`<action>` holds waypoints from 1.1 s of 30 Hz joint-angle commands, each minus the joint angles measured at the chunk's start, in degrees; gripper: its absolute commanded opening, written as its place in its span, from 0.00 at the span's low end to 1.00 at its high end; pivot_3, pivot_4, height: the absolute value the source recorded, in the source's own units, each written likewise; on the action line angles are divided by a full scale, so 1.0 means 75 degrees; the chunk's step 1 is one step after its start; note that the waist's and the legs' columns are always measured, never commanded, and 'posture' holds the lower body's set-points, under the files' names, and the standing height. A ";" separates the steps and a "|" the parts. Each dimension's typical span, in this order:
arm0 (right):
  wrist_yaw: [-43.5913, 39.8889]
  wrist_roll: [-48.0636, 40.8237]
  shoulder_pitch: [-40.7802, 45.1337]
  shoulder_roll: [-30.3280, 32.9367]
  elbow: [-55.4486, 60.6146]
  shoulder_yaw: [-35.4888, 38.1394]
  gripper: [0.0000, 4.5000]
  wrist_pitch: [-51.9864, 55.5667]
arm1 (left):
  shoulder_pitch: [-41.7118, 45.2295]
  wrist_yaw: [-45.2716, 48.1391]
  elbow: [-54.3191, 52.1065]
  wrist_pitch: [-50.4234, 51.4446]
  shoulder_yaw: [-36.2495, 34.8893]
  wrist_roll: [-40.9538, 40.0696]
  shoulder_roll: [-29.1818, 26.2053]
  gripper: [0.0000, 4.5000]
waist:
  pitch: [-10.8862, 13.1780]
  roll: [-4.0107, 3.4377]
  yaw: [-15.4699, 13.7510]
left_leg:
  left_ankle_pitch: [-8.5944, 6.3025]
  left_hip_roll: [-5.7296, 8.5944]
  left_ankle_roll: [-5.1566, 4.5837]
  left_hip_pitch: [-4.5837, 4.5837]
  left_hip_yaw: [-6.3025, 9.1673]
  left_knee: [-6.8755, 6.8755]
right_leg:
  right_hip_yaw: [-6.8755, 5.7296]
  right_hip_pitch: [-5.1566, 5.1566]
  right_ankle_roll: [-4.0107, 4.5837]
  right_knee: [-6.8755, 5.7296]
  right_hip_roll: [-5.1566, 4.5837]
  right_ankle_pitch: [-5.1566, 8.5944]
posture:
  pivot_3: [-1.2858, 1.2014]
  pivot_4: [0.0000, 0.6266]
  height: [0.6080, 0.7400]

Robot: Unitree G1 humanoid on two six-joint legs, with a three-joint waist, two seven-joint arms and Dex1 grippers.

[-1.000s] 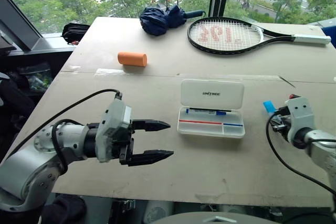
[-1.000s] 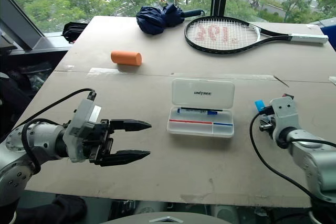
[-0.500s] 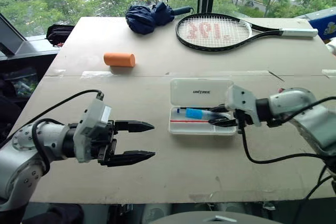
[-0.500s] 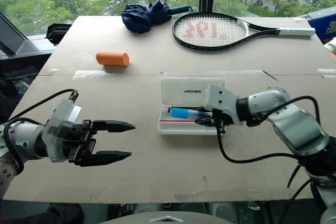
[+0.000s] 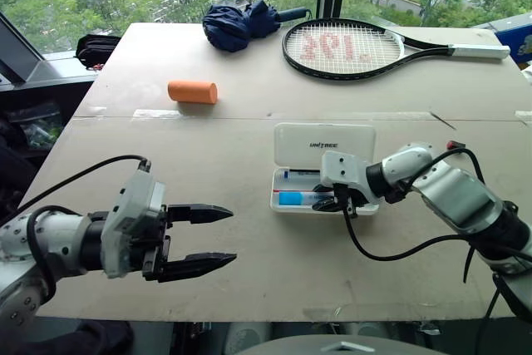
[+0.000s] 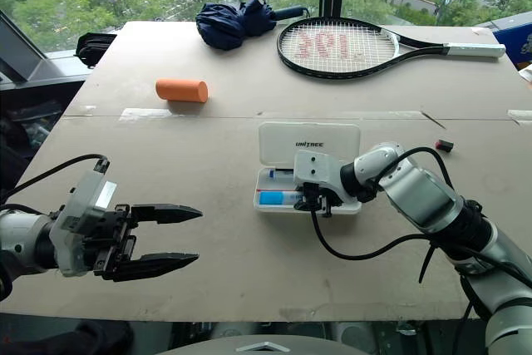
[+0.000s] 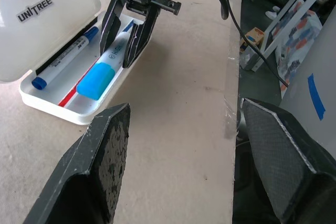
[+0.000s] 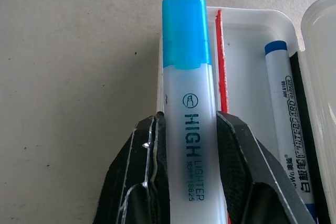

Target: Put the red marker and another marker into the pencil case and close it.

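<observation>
Since a second ago the right gripper (image 5: 331, 204) has swung in from the counter's right side to the open pencil case (image 5: 325, 168), bringing a blue-capped highlighter (image 7: 107, 64) with it; the left gripper (image 5: 206, 239) has barely shifted, drifting slightly back toward its own side. The right gripper's fingers (image 8: 137, 182) pinch the highlighter's white barrel, cap pointing away from the wrist. The highlighter sits low over the front part of the tray, along the red stripe (image 8: 221, 69), roughly parallel to the blue whiteboard marker (image 8: 286, 114) already lying in the back slot. It looks held lengthwise so it drops straight into the tray. Whether the grip is loosening can't be told; the fingers look in contact with the barrel on both sides.

The lid (image 5: 324, 144) stands up on its back hinge, so the tray is free for loading. Left gripper is open, empty, hovering over the counter (image 5: 249, 164) well apart from the case, likely waiting.

The red marker (image 6: 445, 145) lies on the counter to the right of the case, behind the right arm, well apart from both grippers. It is not yet in the case.
</observation>
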State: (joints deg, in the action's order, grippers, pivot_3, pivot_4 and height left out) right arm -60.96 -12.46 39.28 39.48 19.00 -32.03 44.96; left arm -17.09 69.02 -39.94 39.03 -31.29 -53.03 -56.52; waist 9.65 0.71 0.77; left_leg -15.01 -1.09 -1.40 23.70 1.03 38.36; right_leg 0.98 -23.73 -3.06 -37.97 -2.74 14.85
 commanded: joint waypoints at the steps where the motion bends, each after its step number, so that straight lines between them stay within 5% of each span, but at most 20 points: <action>1: -0.0012 0.0120 0.0219 -0.0127 -0.0018 0.0049 0.55 0.0027 | -0.0128 0.0056 -0.0161 -0.0175 -0.0290 -0.0026 0.0051 0.76 | 0.0000 0.0000 -0.0002 | 0.0000 0.0000 0.0000 0.0001 0.0003 0.0000 | -0.0002 0.0000 0.0000 0.0000 0.0000 0.0000 | 0.52 0.24 0.94; 4: -0.0324 -0.0094 0.0079 0.0123 0.0376 0.0299 0.88 0.0011 | -0.0150 0.0127 -0.0067 -0.0314 -0.0206 0.0034 0.0054 0.76 | 0.0000 -0.0001 -0.0018 | 0.0000 0.0000 0.0000 0.0001 0.0002 0.0000 | -0.0002 0.0001 0.0000 0.0001 -0.0001 0.0000 | 0.52 0.24 0.94; 6: -0.0390 -0.0422 -0.0041 0.0210 0.0672 0.0680 0.88 0.0171 | -0.0102 0.0135 -0.0033 -0.0380 -0.0117 0.0055 0.0052 0.76 | 0.0001 -0.0001 -0.0024 | 0.0000 0.0003 0.0000 0.0002 0.0005 0.0001 | -0.0006 0.0003 0.0000 0.0003 -0.0003 0.0000 | 0.52 0.24 0.94; 10: -0.0157 -0.2100 -0.1182 0.0733 0.1536 0.3818 0.88 0.1416 | 0.0207 -0.0007 -0.0118 -0.0410 0.0215 -0.0111 0.0123 0.76 | 0.0003 -0.0005 -0.0096 | 0.0000 0.0007 0.0000 0.0008 0.0024 0.0002 | -0.0019 0.0007 0.0000 0.0002 -0.0007 0.0001 | 0.52 0.24 0.94; 14: 0.0787 -0.2094 -0.2413 0.1318 0.1544 0.6169 0.88 0.2129 | 0.0686 -0.0337 -0.0220 -0.0390 0.0698 -0.0268 0.0261 0.76 | 0.0001 -0.0002 -0.0209 | -0.0001 0.0019 -0.0002 0.0005 0.0024 0.0001 | -0.0022 0.0024 0.0000 0.0014 -0.0016 0.0000 | 0.52 0.24 0.94; 16: 0.1198 -0.0856 -0.3010 0.2159 0.0587 0.5905 0.88 0.1063 | 0.1108 -0.0634 -0.0300 -0.0346 0.1161 -0.0378 0.0411 0.76 | -0.0005 -0.0011 -0.0198 | -0.0001 0.0022 -0.0002 -0.0004 0.0012 0.0004 | -0.0010 0.0026 0.0000 0.0002 -0.0015 0.0000 | 0.52 0.24 0.94; 20: 0.1297 0.0312 -0.2453 0.2753 -0.1416 0.4777 0.88 -0.0578 | 0.1723 -0.0932 -0.0293 -0.0291 0.1755 -0.0465 0.0596 0.76 | -0.0007 -0.0014 -0.0066 | 0.0001 0.0045 -0.0004 -0.0028 -0.0052 0.0005 | 0.0029 0.0028 -0.0001 -0.0006 -0.0009 0.0000 | 0.52 0.24 0.94; 25: 0.0304 0.1456 -0.0374 0.2740 -0.4297 0.3081 0.88 -0.1956 | 0.2075 -0.0940 -0.0180 -0.0332 0.2024 -0.0445 0.0601 0.76 | 0.0003 -0.0033 0.0170 | 0.0001 0.0022 -0.0004 -0.0055 -0.0078 -0.0004 | 0.0065 0.0027 -0.0001 -0.0017 0.0017 0.0000 | 0.52 0.24 0.94; 33: -0.0384 0.2646 0.1917 0.1907 -0.7918 0.1952 0.88 -0.3223 | 0.1660 -0.1145 -0.0473 -0.0477 0.1889 -0.0418 0.0711 0.76 | 0.0006 -0.0037 0.0175 | 0.0001 -0.0010 -0.0004 -0.0022 -0.0076 -0.0006 | 0.0051 0.0007 -0.0001 -0.0002 0.0021 0.0000 | 0.52 0.24 0.94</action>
State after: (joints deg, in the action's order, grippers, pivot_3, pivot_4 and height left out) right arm -63.00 5.62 51.98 53.32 -37.63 -17.44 23.02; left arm -4.34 60.84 -41.22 36.58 -15.56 -55.38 -51.41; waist 9.69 0.44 2.08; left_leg -15.01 -1.16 -1.43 23.54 0.46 38.33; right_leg 1.34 -23.67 -3.07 -37.99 -2.61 14.85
